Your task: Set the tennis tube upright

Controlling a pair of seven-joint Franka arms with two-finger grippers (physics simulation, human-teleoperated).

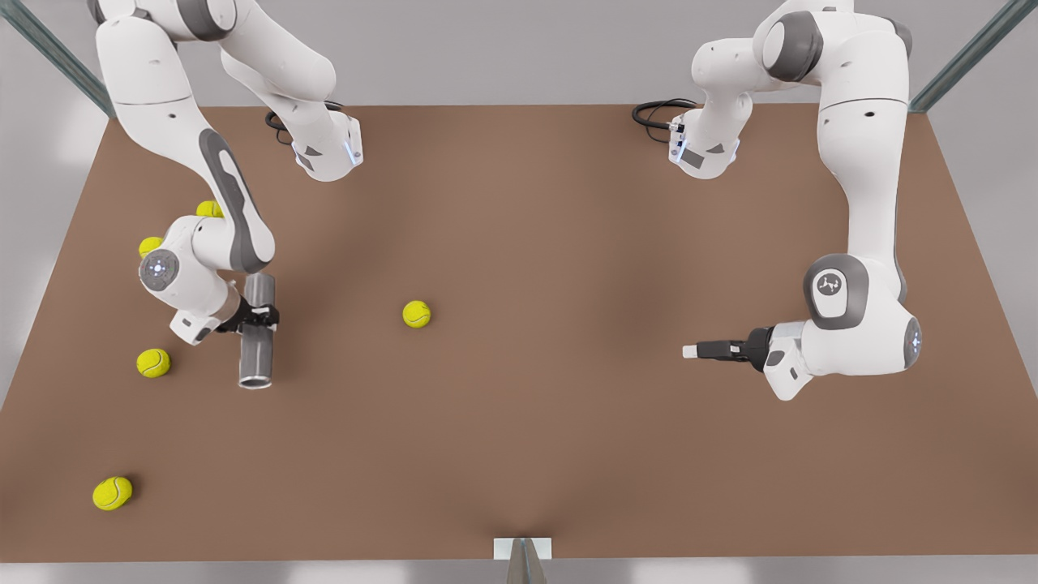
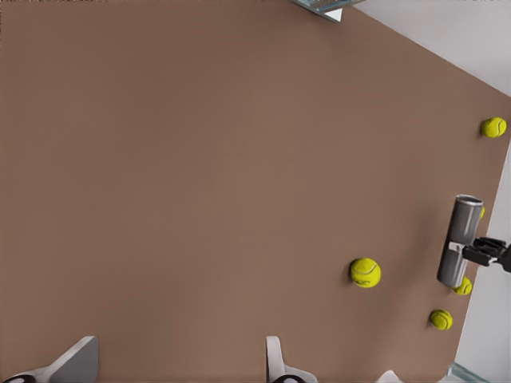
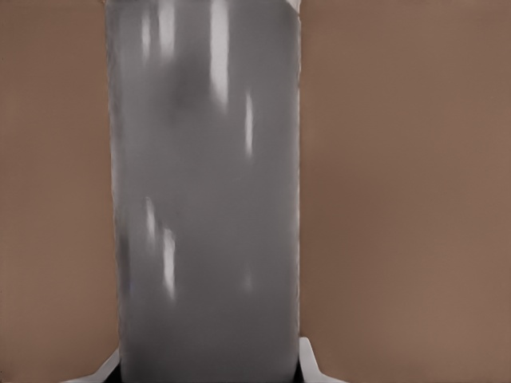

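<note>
Tennis tube (image 1: 258,328): you have it on its side in the air above the brown surface (image 1: 551,243), toward the front view's left, its lighter-rimmed open end pointing at the near edge.

Right gripper (image 1: 261,316): its wrist view is looking straight onto the tube's grey wall (image 3: 204,199), so this is the arm at the front view's left. Its fingers are closed across the tube at about mid-length, one on each side.

Left gripper (image 1: 704,350): it hangs well apart over bare surface at the front view's right, waiting. Its fingers (image 2: 275,359) stand spread with nothing between them.

Tennis balls: one (image 1: 416,314) lies near the tube toward the middle, another (image 1: 153,362) just beyond the arm, one (image 1: 112,492) nearer the front edge, and two more partly behind the arm.

How it will handle: you should expect a hollow, stiff, light shell. The glossy streaks on its wall suggest a slick skin, so it may twist in the fingers as you tip it.

Where to hold: mid-body looks sound for pivoting, since the weight is balanced either side. Squeeze gently, as a thin wall could flex.

Uncertain: whether the far end is closed is hidden by the arm, so you cannot tell which end makes the steadier base.

Risk: tall and narrow, it may topple if you release it off vertical.
</note>
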